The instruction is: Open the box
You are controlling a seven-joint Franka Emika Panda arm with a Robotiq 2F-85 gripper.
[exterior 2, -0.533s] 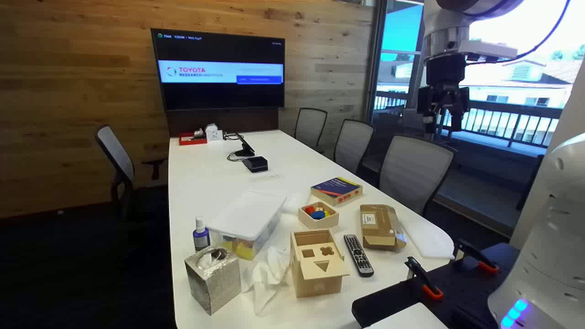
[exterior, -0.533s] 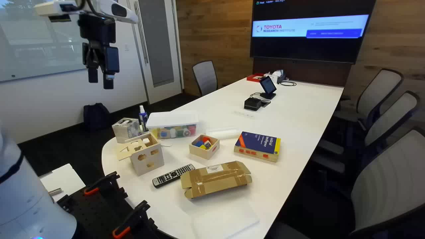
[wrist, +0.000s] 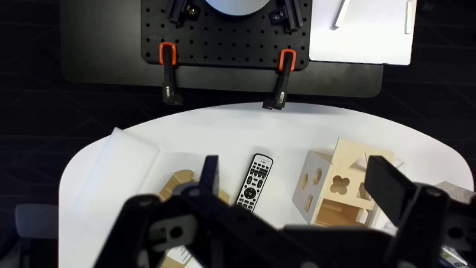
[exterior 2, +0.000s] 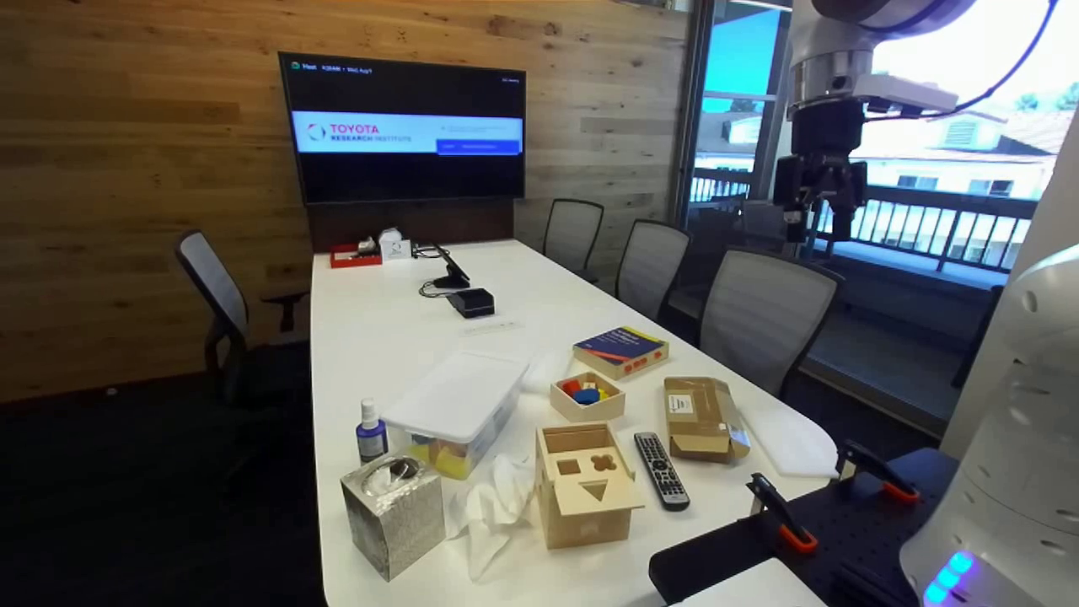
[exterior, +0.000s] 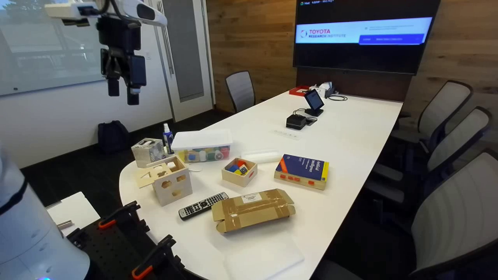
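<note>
The box is a flat, oblong tan-brown cardboard box [exterior: 253, 210] with a white label and clear tape on top. It lies on the white table, also seen in an exterior view [exterior 2: 698, 413]. Its top looks down flat, with flaps sticking out at the ends; no contents show. In the wrist view the box [wrist: 179, 178] is mostly hidden behind a gripper finger. My gripper [exterior: 123, 93] hangs high above the table, well apart from the box, as another exterior view also shows [exterior 2: 818, 221]. Its fingers are wide apart and empty in the wrist view [wrist: 293, 171].
A remote [exterior: 203, 205] lies close beside the box. A wooden shape-sorter cube [exterior: 165, 196], a small wooden tray of blocks [exterior: 232, 179], a thick blue book [exterior: 301, 169], a lidded plastic tub [exterior: 202, 138] and a white foam sheet [exterior: 264, 256] surround it. Clamps [wrist: 168, 74] stand at the table edge.
My gripper has shifted slightly to the right in both exterior views, still high up and empty. The box and other objects have not moved.
</note>
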